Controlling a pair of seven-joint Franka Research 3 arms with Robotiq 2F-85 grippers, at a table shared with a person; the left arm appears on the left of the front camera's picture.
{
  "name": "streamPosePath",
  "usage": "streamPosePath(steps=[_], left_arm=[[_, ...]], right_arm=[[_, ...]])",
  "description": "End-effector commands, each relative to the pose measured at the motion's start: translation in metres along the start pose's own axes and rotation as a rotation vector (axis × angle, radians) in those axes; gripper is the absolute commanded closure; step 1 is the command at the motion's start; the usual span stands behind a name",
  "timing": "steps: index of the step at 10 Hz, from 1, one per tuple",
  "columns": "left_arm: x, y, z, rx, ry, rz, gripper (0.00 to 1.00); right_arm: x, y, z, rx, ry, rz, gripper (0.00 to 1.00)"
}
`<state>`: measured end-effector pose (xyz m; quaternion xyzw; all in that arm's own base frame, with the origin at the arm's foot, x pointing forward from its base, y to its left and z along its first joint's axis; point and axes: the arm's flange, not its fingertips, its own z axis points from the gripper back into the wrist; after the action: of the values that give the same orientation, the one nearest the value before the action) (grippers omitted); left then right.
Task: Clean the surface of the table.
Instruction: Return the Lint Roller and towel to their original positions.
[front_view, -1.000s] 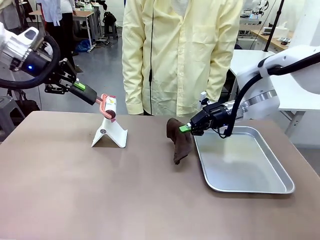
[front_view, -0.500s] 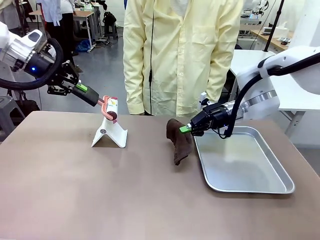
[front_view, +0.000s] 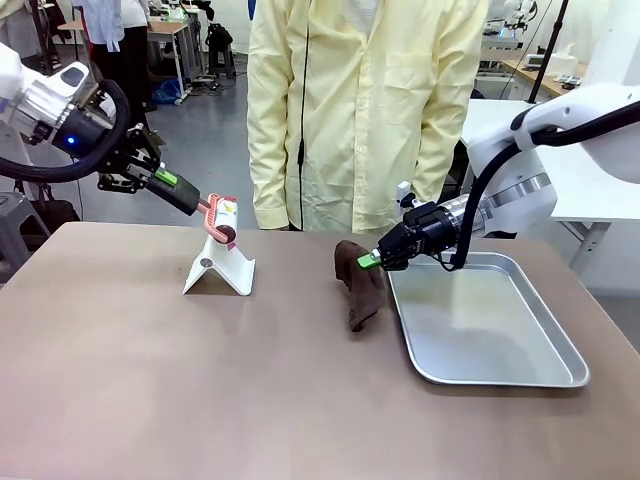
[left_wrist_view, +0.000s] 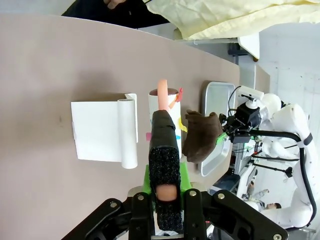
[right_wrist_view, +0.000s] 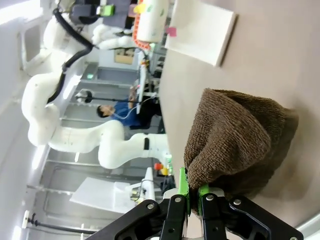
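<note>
Taupe-brown matte surface (front_view: 150, 400), wide, bare across the near half. On it: white folded stand (front_view: 220, 268) at far left-centre; dark brown cloth (front_view: 362, 285) at far centre, bottom edge on the top, upper part lifted; steel tray (front_view: 480, 320) just right of the cloth, flat, near the right edge.

You are looking at the table (front_view: 150, 380), a wide rectangular top in smooth matte taupe-brown that runs almost edge to edge across the front view. It carries a white folded stand at its far left-centre, a crumpled brown cloth near the middle of the far side, and a steel tray just right of that cloth
</note>
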<state>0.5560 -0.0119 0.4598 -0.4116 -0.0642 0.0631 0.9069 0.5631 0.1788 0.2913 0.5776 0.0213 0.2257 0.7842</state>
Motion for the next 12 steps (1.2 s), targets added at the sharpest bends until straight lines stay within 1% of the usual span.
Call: streamPosePath(steps=[1,2,4,5,7,9,12], left_arm=[[0.011,-0.011,-0.014,0.054,0.017,0.019,0.78],[0.014,-0.014,-0.021,0.080,0.011,0.022,0.78],[0.016,-0.019,-0.034,0.108,0.030,0.027,0.78],[0.017,-0.019,-0.040,0.138,0.021,0.040,0.78],[0.018,-0.024,-0.050,0.176,0.041,0.035,0.78],[0.021,-0.032,-0.066,0.206,0.069,0.026,0.78],[0.028,-0.035,-0.086,0.268,0.096,0.020,0.78]], right_arm=[[0.005,0.008,-0.003,-0.068,-0.022,-0.038,0.92],[0.006,0.007,-0.001,-0.066,-0.041,-0.039,0.92],[0.010,0.000,0.000,-0.097,-0.065,-0.075,0.92],[0.013,0.000,-0.002,-0.121,-0.076,-0.086,0.92],[0.017,0.002,-0.008,-0.158,-0.067,-0.107,0.92],[0.022,0.000,-0.012,-0.203,-0.053,-0.158,0.92],[0.023,-0.006,-0.011,-0.171,-0.038,-0.166,0.92]])
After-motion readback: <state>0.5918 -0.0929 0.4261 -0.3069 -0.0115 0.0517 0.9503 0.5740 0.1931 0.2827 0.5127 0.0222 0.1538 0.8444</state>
